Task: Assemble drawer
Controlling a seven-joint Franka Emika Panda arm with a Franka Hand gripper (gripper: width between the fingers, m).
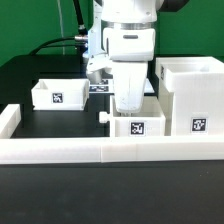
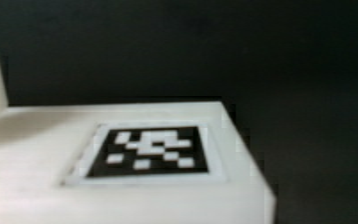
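Observation:
A small white drawer box (image 1: pixel 136 126) with a black-and-white tag on its front stands near the front wall, with a small knob (image 1: pixel 104 116) on its side toward the exterior view's left. My gripper (image 1: pixel 129 104) hangs straight down at this box; its fingers are not clearly separable and I cannot tell whether they grip it. The lower left of the wrist view is filled by a white panel (image 2: pixel 87 195) with a tag (image 2: pixel 153 150), and no fingertips show there. A second small box (image 1: pixel 58 95) stands at the exterior view's left. The large white drawer housing (image 1: pixel 190 92) stands at the right.
A low white wall (image 1: pixel 100 151) runs along the front, with a short return (image 1: pixel 8 120) at the exterior view's left. The marker board (image 1: pixel 100 88) lies behind the arm. Black table (image 2: pixel 247 50) surrounds the parts. Cables hang at the back.

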